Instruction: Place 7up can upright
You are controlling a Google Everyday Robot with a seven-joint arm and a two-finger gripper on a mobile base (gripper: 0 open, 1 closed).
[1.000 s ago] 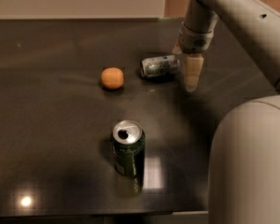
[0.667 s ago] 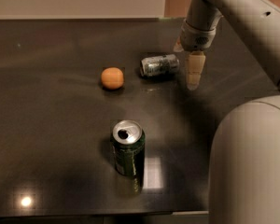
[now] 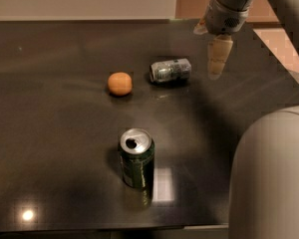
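Observation:
The silvery-grey 7up can (image 3: 170, 70) lies on its side on the dark table, its top end facing left. My gripper (image 3: 217, 63) hangs above the table just right of the can and a little higher, apart from it. Its pale fingers (image 3: 218, 54) point down. Nothing is held in it.
An orange (image 3: 119, 83) sits on the table left of the 7up can. A dark green can (image 3: 137, 158) with an open silver top stands upright nearer the front. The dark table (image 3: 55, 123) ends at the front edge. My arm's white body (image 3: 274, 178) fills the lower right.
My gripper has risen and moved right, away from the lying 7up can. The can, the orange and the green can have not moved.

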